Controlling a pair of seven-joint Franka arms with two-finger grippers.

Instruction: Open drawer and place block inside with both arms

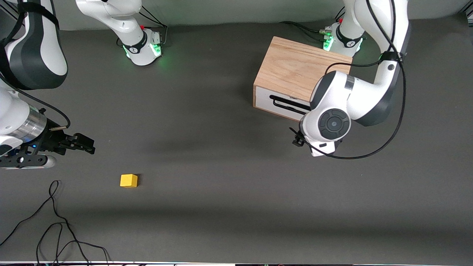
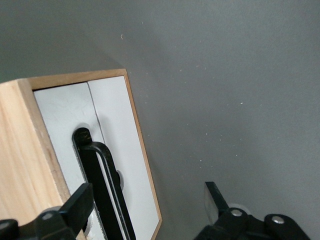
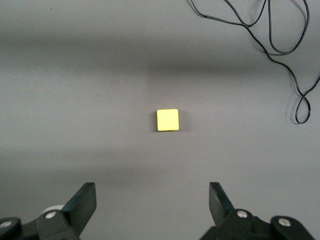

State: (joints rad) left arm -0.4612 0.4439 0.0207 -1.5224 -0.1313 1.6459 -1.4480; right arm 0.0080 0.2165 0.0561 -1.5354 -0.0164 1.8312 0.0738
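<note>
My left tool (image 2: 145, 210) hangs just in front of the drawer (image 1: 281, 104), fingers (image 2: 80, 202) spread wide apart and holding nothing. In the left wrist view one finger shows against the white front beside the black handle (image 2: 102, 190), the other over bare tabletop (image 2: 240, 90); whether that finger touches the handle I cannot tell. My right tool (image 3: 150, 210) is up over the tabletop at the right arm's end, fingers (image 3: 82, 202) also wide apart and empty, and in the right wrist view the block (image 3: 167, 120) lies ahead of the gap between them, well clear of both.

The drawer is shut, its white front flush in the oak box (image 1: 295, 68). The box sits toward the left arm's end of the tabletop, close to that arm's green-lit base (image 1: 338, 38), with the front turned toward the front camera. My left arm (image 1: 351, 99) bends down over the box and covers part of the handle in the front view.

The block (image 1: 128, 180) rests flat on the dark grey tabletop toward the right arm's end, nearer the front camera than the box and well apart from it. A loose black cable (image 1: 55, 225) curls on the tabletop nearer the front camera than the block. The right arm's base (image 1: 144, 46) glows green too.
</note>
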